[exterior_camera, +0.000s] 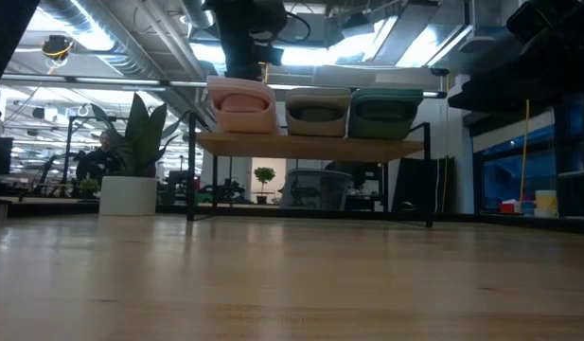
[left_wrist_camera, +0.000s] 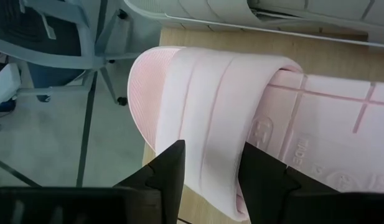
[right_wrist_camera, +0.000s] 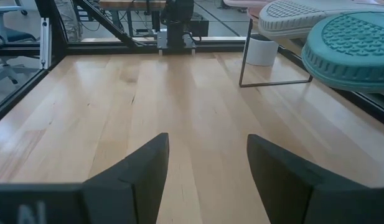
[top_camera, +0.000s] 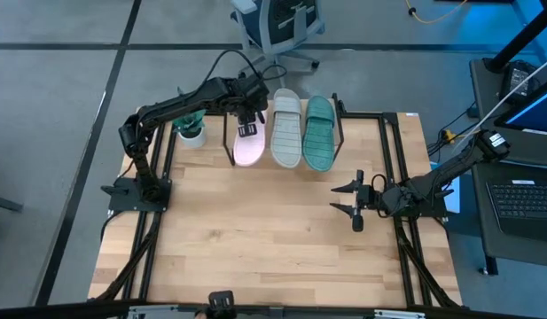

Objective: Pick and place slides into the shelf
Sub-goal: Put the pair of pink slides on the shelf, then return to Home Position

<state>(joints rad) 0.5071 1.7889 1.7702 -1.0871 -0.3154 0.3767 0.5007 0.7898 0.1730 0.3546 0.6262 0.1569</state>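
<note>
Three slides lie side by side on the low light-wood shelf: pale pink slide, light grey slide, teal slide. All rest sole-down on the plank. My left gripper is over the pink slide at the shelf's left end, part open. My right gripper hovers open over the table's right part, away from the shelf. My left gripper has the pink slide's wide strap, near its side edge, between its two fingers. It comes from above, pointing down. The slide lies flat on the shelf plank, its toe end past the plank's far edge.
A small potted plant stands left of the shelf. The shelf's thin black legs rise from the tabletop. Bare wooden tabletop stretches in front of the shelf. An office chair stands beyond the far edge.
</note>
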